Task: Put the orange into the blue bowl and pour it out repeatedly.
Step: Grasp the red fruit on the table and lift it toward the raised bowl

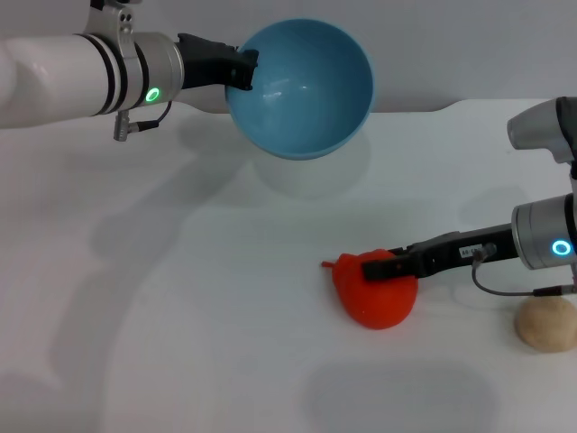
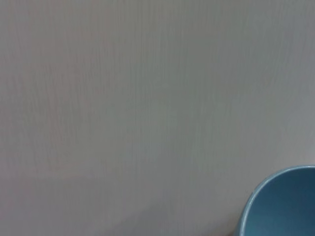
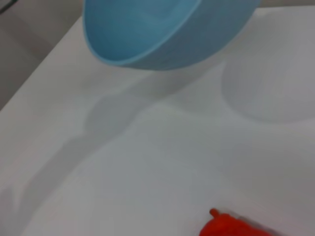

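Left gripper (image 1: 242,69) is clamped on the rim of the blue bowl (image 1: 302,86), holding it lifted and tipped, empty, its mouth facing forward. Well apart from the bowl, on the white table (image 1: 180,298), the right gripper (image 1: 380,268) is at the orange (image 1: 377,289), fingers closed around its top. Beyond the orange from the bowl lies a tan ball (image 1: 546,322). Judged step: refilling after a pour. Next, the orange needs lifting toward the bowl, and the bowl levelled to catch it.
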`<state>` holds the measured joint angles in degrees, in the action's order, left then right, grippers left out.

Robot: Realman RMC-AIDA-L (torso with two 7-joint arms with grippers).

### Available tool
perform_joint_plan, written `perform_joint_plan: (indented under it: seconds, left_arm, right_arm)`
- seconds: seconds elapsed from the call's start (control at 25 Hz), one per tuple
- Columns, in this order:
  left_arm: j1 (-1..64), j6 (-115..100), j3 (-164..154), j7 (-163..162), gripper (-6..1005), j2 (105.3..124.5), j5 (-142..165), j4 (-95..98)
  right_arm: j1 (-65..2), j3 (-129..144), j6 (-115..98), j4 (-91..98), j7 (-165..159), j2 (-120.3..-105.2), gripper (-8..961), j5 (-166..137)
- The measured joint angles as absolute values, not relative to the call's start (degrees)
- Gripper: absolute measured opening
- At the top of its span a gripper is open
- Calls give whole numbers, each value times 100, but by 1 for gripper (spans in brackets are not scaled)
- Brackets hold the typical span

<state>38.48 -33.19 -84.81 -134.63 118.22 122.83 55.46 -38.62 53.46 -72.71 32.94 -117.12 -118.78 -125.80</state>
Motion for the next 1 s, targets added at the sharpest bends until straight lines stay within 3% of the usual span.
perform_joint_plan:
  seconds: [0.2, 0.28, 0.48, 0.72, 1.0]
  left_arm:
    - [3850, -3306, -8484, -13465, -2, 11821, 12281, 5546]
    - [3850, -3296, -8484, -13465, -2, 11821, 12279, 5546]
    - [3846, -3259, -8504, -13465, -1, 11822, 12282, 5516]
    - [3854, -3329, -8508, -13459, -1, 11807, 12288, 5511]
    - [3897, -3459, -8511, -13459, -2, 11803, 12550, 5470]
  right_arm:
    - [-3832, 5433, -7279, 3331, -11511, -11872, 696, -12567]
    - [-3832, 5443, -7283, 3331, -11493, -11872, 453, -12566]
    - [-3693, 5447, -7434, 3502, -11346, -11879, 233, -12345]
    - [-3201, 5387, -7944, 4092, -10814, -11853, 128, -11521]
    - [-2253, 5096, -8689, 6279, -10888, -11846, 99, -10879]
